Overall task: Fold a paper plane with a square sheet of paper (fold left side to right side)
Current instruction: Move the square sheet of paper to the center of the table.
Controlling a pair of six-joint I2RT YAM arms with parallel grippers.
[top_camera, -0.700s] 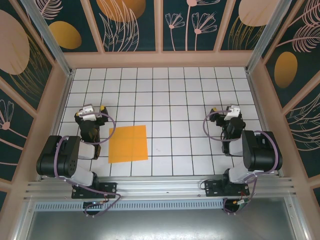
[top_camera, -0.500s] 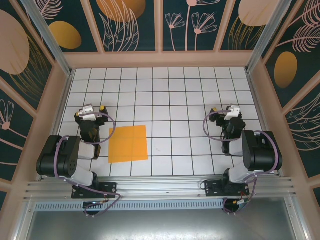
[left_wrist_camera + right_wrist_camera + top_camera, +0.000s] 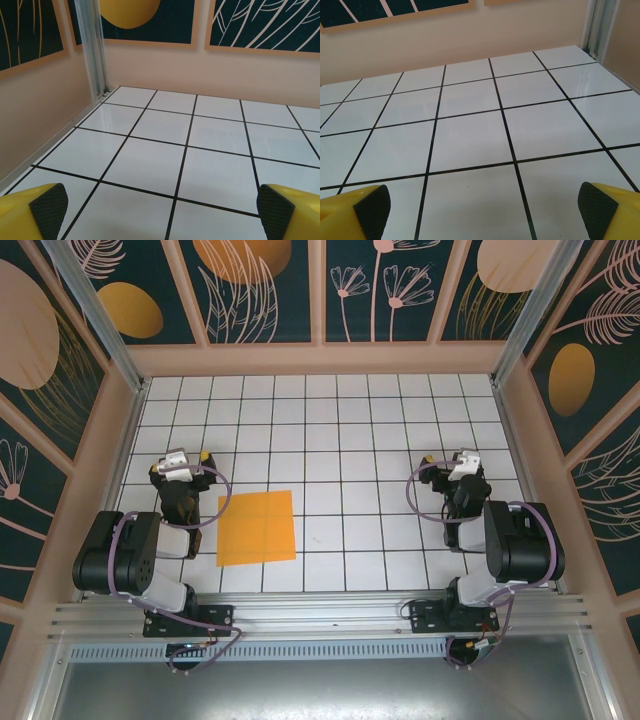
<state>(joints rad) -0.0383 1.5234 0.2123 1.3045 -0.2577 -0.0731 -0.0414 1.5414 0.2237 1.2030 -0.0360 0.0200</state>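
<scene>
The square sheet of paper (image 3: 257, 528) lay flat on the white tiled worktop (image 3: 340, 420), just right of the left arm, seemingly unfolded from that height. The left claw (image 3: 160, 210) and the right claw (image 3: 485, 207) were both spread wide, holding nothing, over bare tiles.

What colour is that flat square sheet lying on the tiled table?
Plain orange-yellow square sheet of paper; the top external view shows it best.

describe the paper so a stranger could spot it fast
Look at the white tiled table, near its front edge. Just right of the left arm lies the paper, flat and unfolded. It is the only orange square on the tiles.
</scene>
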